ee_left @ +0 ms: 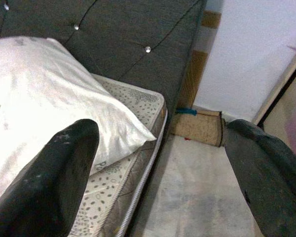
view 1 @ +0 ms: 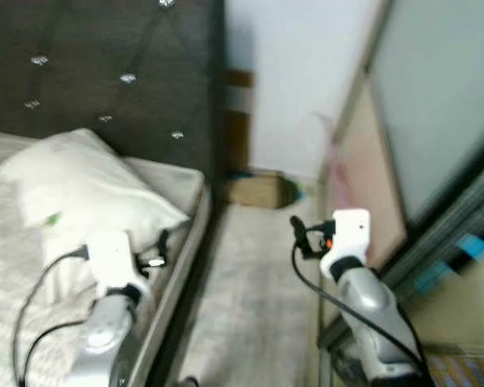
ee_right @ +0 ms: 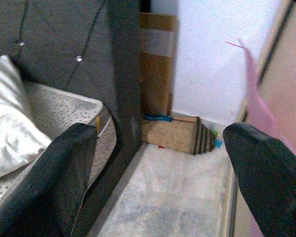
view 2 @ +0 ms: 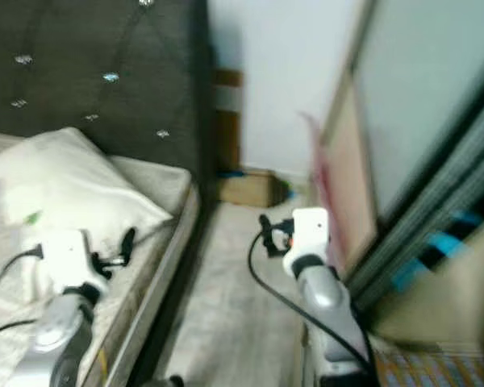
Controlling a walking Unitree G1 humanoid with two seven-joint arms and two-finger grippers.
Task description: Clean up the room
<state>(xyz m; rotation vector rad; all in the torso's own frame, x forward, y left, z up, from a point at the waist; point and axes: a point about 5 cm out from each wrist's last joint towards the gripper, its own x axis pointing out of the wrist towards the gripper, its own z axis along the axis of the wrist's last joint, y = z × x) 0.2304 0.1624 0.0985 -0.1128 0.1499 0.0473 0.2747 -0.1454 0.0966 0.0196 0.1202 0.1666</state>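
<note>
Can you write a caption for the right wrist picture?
Open right gripper pointing down the gap beside the bed toward a cardboard box against the wall.

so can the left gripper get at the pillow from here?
Probably yes. The left gripper is open and empty, hovering over the mattress edge, with the white pillow right ahead of it and nothing lying between them.

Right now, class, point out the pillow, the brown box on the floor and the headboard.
pillow (view 1: 81, 181), left eye view, middle of its white top.
brown box (ee_right: 175, 134), right wrist view, its front face.
headboard (ee_left: 138, 29), left wrist view, dark tufted padding.
</note>
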